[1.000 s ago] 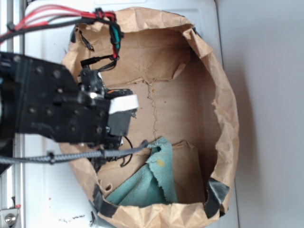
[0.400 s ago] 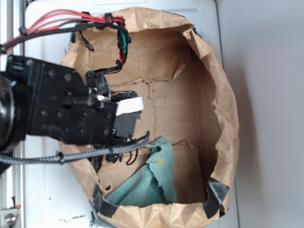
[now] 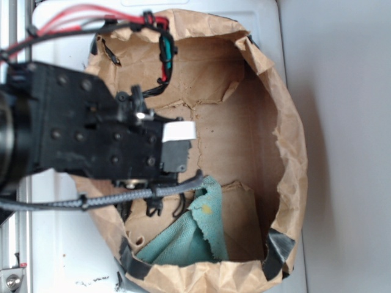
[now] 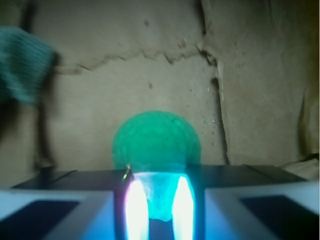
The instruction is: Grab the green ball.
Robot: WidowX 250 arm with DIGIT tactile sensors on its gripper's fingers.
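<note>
the green ball [image 4: 156, 142] sits between the fingers [image 4: 135, 210] of the pincer [image 4: 156, 210], at 6 o'clock in the wrist view, the jaws narrow and closed on it. the brown paper bag [image 3: 293, 152] floor lies behind; the teal cloth [image 3: 189, 238] lies at 6 o'clock in the bag.

Lying under everything: a white desk [image 3: 55, 244], showing bare along the left side and at the top edge. Sitting directly on the desk: a brown paper bag [image 3: 293, 146], open mouth facing up, crumpled rim spreading wide, black tape at the lower corners. Running along the far left edge of the desk: a metal rail [image 3: 13, 256]. Bordering the desk on the right: a plain grey surface [image 3: 354, 146].
</note>
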